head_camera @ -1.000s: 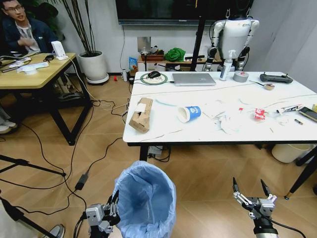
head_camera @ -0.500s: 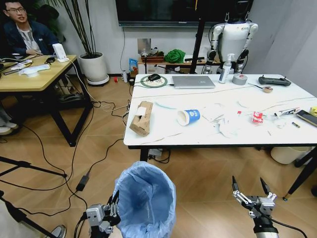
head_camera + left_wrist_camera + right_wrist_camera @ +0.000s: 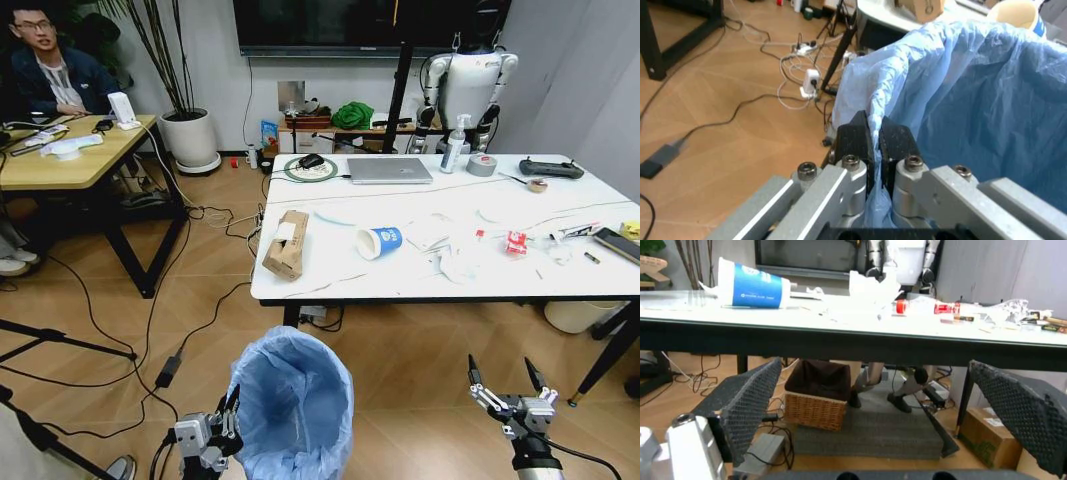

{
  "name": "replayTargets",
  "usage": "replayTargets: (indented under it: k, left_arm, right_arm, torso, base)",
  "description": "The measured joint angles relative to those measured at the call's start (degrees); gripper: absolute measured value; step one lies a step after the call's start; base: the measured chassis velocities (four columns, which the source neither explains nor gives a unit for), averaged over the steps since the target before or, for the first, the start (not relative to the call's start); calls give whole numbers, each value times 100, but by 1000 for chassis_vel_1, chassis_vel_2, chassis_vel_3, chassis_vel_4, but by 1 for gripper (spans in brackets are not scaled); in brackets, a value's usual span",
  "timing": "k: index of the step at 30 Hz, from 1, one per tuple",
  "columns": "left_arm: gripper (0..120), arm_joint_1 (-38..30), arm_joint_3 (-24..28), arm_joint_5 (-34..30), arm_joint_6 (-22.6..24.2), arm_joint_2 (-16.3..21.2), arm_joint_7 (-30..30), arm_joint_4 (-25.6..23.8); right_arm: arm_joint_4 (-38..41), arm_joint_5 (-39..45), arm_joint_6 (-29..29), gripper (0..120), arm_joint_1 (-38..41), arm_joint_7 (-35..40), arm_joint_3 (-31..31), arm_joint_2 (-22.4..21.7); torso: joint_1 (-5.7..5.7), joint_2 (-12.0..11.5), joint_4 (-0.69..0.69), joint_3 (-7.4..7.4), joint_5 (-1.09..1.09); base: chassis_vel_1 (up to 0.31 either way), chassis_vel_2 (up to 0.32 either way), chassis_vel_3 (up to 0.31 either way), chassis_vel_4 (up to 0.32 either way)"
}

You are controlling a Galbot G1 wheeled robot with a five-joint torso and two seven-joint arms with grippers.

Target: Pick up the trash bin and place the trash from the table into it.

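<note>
- The left gripper (image 3: 870,145) is pinched tight on the bin (image 3: 290,405) rim, blue liner between its fingers; the bin hangs low, just short of the table (image 3: 330,285).
- The right gripper (image 3: 508,385) hangs spread wide, holding nothing.
- Risk: only thin liner may be caught (it could slip or tear).
- The cup (image 3: 380,241) lies on its side and could roll away.

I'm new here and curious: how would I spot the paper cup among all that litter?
Find the white marble-look table. The paper cup lies on its side near the middle of the front half, right of the brown cardboard box and left of the crumpled tissues. It alone bears a blue band.
</note>
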Motion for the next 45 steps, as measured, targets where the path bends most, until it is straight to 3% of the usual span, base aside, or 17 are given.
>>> replayTargets:
  k: [11,18,22,24,31,45]
  left_arm:
    - [0,25,-103,372,-198,-2,92,-46]
    - [0,-41,-225,248,-156,35,87,-50]
    - [0,0,-447,-18,30,90,55,-25]
    - [0,77,-580,-163,80,116,24,-19]
    - [0,392,-725,2,-124,-28,108,-92]
    - [0,713,-851,-23,30,-140,271,-428]
  right_arm:
    - [12,16,5,100,-9,-1,-23,-18]
    - [535,305,-304,100,-113,191,-157,-327]
    - [1169,872,-822,100,-105,610,-268,-855]
    - [1525,1299,-1142,100,-23,875,-330,-1373]
    - [1775,1767,-1421,100,244,1096,-340,-2476]
    - [2029,2188,-1786,100,586,1157,-498,-3104]
  torso:
    - [77,153,0,76,0]
    - [74,143,-1,68,-1]
    - [67,129,0,60,-1]
    - [64,120,-1,55,0]
    - [57,105,2,47,3]
    - [48,88,-2,38,0]
  base:
    - [0,0,0,0]
    - [0,0,0,0]
    - [0,0,0,0]
    - [0,0,0,0]
    - [0,0,0,0]
    - [0,0,0,0]
